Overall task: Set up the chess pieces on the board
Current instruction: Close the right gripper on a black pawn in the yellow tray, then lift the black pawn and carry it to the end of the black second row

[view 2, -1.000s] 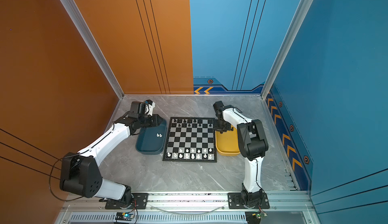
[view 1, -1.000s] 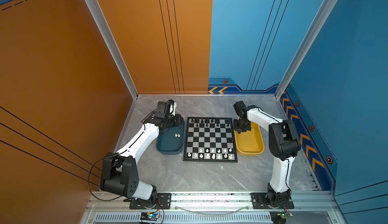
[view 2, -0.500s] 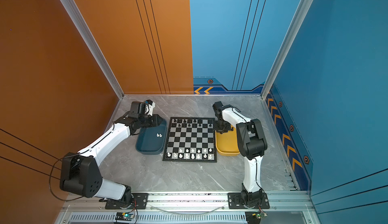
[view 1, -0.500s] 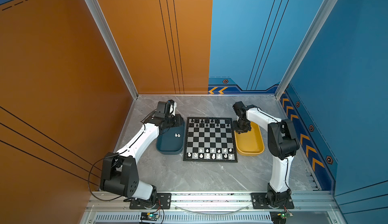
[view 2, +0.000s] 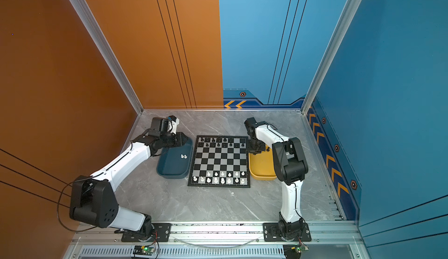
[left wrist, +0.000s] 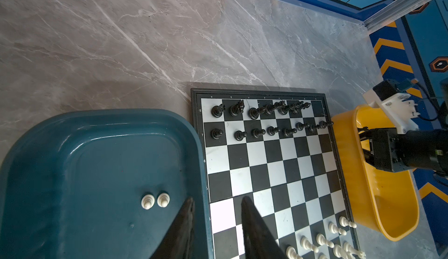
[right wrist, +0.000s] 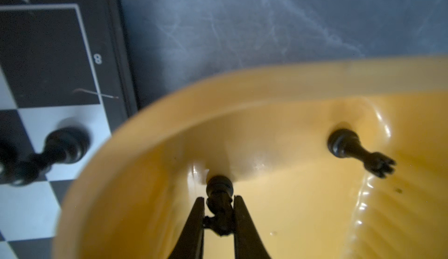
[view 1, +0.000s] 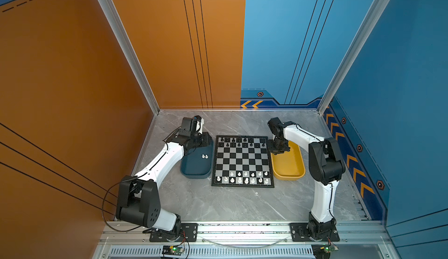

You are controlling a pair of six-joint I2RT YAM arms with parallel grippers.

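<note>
I see right gripper [right wrist: 219,198] clamped on a black piece [right wrist: 219,185] in yellow tray [right wrist: 169,114], 3 o'clock of the board [view 1: 242,159]. Left gripper [left wrist: 217,198] parted, empty, over blue tray [left wrist: 72,160] rim at 9 o'clock.

Top views are bright and sharp; the right wrist view is blurred (yellow tray [right wrist: 242,83] especially).

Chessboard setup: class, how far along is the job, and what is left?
Done: most black pieces stand in the board's far two rows, most white pieces in the near two. In hand: the right end effector is shut on a black piece in the yellow tray; the left end effector is open. Left: another black piece in that tray and two white pieces in the blue tray.
</note>
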